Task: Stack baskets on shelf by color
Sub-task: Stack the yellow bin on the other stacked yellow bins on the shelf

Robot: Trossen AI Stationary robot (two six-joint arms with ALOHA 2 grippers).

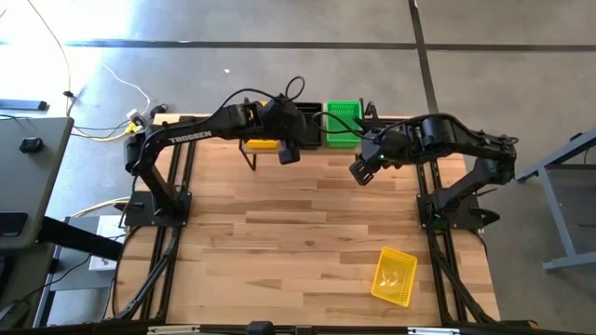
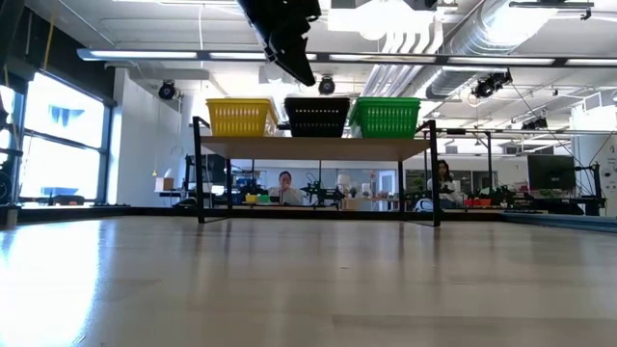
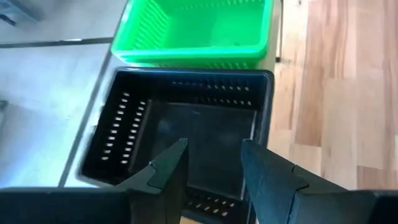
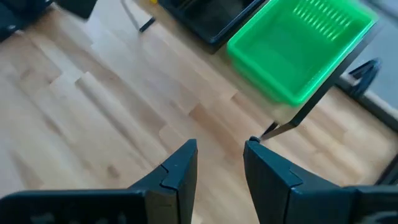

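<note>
On the shelf [image 2: 318,147] at the far edge of the worktop [image 1: 307,242] stand a yellow stack [image 2: 241,117], a black stack [image 2: 318,117] and a green stack [image 2: 386,117], left to right. One yellow basket [image 1: 394,275] lies alone, near right on the worktop. The left gripper [image 3: 211,163] hovers over the black stack, fingers released and empty. The right gripper [image 4: 221,158] hangs near the green stack, fingers also released, holding nothing. Judging by this, the lone yellow basket is the remaining step. The right arm seems better placed: approach from above, pinch one long rim wall squarely, lift it level, then seat it straight into the yellow stack without nudging the black one
</note>
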